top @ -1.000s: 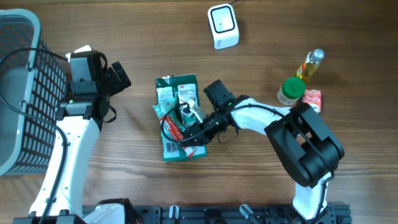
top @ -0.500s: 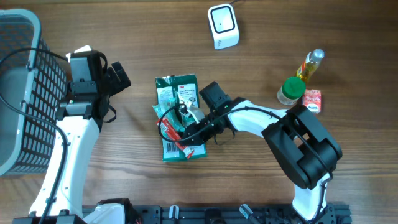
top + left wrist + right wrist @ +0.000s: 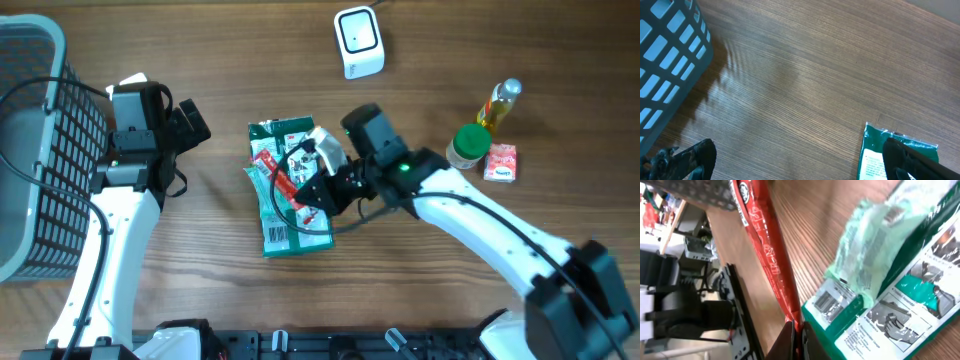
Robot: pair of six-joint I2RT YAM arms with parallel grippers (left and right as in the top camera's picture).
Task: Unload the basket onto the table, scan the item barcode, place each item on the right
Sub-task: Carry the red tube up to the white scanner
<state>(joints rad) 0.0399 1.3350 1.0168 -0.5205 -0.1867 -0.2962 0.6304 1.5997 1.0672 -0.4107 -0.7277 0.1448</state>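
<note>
**Right tool clamped on the red packet at mid-table**

The red packet [image 3: 280,182] is near the middle of the table, over a green packet [image 3: 300,232] that lies flat on the wood. The right tool [image 3: 306,193] has its jaws closed tight on the red packet.

From above, the dark fingers hide the grip. The right wrist view shows it: the red packet runs edge-on as a thin strip down to the fingers [image 3: 788,336], which pinch its lower end. The same view shows a barcode label on a corner of the green packet. Whether the red packet touches the green one, I cannot tell.

The left tool [image 3: 192,125] is spread wide and holds nothing, near the left edge beside a basket [image 3: 30,200]. Its wrist view shows the basket wall, bare wood and a corner of the green packet.

A white scanner [image 3: 358,42] stands by the far edge, well apart from the packets. Toward the right edge, a bottle [image 3: 500,103], a green-lidded jar [image 3: 467,145] and a small red box [image 3: 502,161] stand close together, and the right arm crosses the table just beside them.
</note>
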